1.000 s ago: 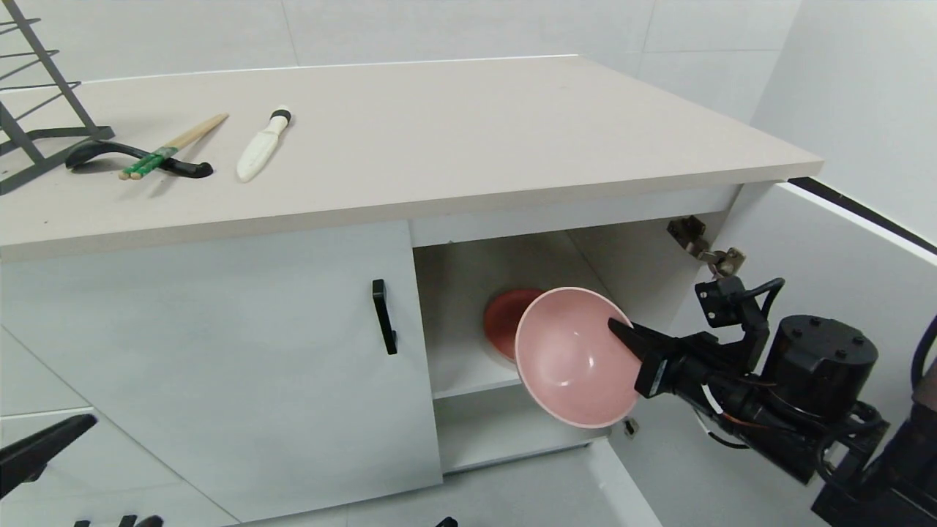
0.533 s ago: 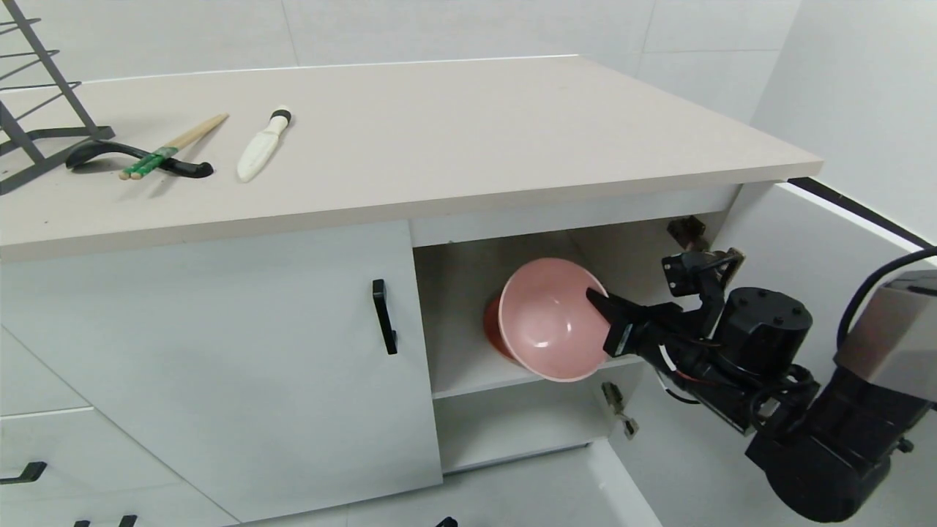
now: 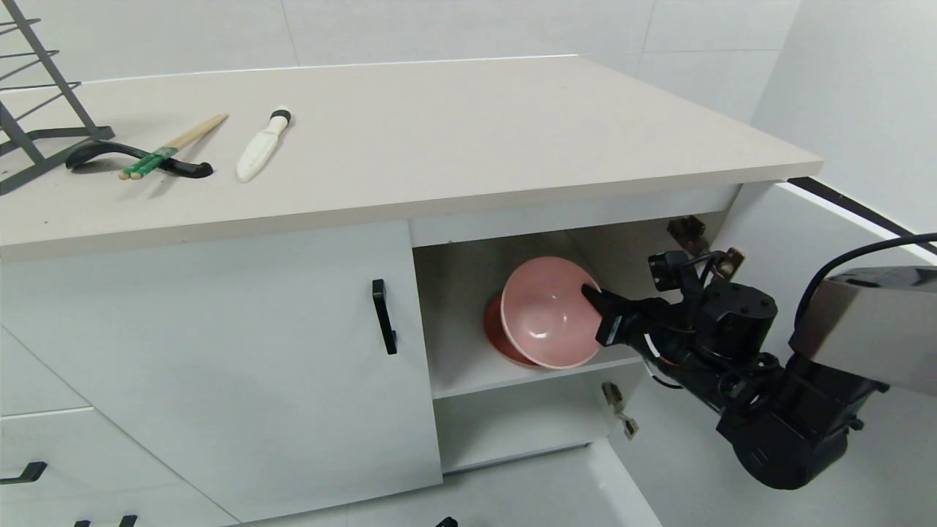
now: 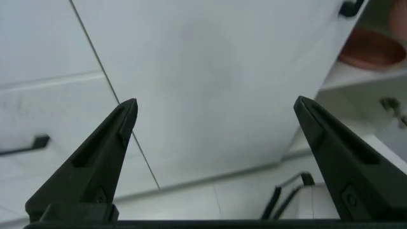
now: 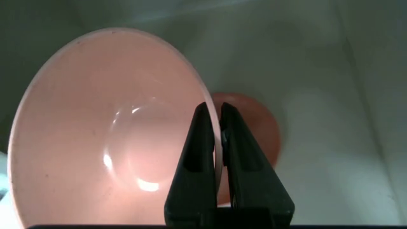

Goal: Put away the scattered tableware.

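Note:
My right gripper [image 3: 591,296] [image 5: 215,117] is shut on the rim of a pink bowl [image 3: 545,312] [image 5: 114,127], holding it tilted inside the open cabinet, just over a darker red bowl [image 3: 495,331] [image 5: 257,130] on the upper shelf [image 3: 468,377]. On the countertop at the far left lie a black ladle [image 3: 132,157], green-tipped chopsticks [image 3: 172,145] and a white knife [image 3: 262,146]. My left gripper [image 4: 215,127] is open with nothing between its fingers, facing the closed cabinet door [image 4: 210,83].
A dark wire dish rack [image 3: 36,95] stands at the counter's far left. The right cabinet door [image 3: 827,241] stands swung open beside my right arm. The left door [image 3: 219,351] with a black handle [image 3: 384,316] is closed. A lower shelf [image 3: 512,428] lies below.
My right gripper carried the pink bowl inward, from in front of the cabinet opening onto the upper shelf over the red bowl. The left gripper tip dropped from the head view.

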Controlling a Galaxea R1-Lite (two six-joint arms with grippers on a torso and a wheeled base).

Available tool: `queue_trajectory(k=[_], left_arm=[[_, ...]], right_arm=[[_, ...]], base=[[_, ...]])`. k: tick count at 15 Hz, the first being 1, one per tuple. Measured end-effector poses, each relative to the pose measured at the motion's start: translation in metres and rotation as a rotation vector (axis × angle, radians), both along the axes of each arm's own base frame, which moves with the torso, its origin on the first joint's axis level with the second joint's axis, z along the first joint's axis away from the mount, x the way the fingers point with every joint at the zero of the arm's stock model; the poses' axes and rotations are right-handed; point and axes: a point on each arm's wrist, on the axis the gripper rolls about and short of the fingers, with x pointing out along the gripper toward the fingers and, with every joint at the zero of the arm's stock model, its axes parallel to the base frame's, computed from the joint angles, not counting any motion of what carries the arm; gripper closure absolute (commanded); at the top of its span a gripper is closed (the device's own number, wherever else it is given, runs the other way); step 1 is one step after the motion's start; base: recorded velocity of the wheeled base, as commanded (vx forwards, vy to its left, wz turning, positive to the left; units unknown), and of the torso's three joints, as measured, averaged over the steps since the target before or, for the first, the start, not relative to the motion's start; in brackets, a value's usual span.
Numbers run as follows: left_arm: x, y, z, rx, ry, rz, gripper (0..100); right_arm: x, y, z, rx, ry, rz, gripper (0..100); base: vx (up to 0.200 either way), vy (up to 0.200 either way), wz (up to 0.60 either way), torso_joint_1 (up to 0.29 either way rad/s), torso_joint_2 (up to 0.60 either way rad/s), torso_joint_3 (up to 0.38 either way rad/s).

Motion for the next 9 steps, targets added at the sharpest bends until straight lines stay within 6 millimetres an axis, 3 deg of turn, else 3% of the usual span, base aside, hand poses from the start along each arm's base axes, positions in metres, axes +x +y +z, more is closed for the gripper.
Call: queue_trajectory(k=[9], left_arm=[[-0.001,0.000,0.000,-0.012,-0.014,0.007,0]], right_arm=[[0.034,0.009,-0.014,-0.031,0.073,-0.012,100]], base=[[0.000,0.000,0.00,0.000,0.00,0.000]])
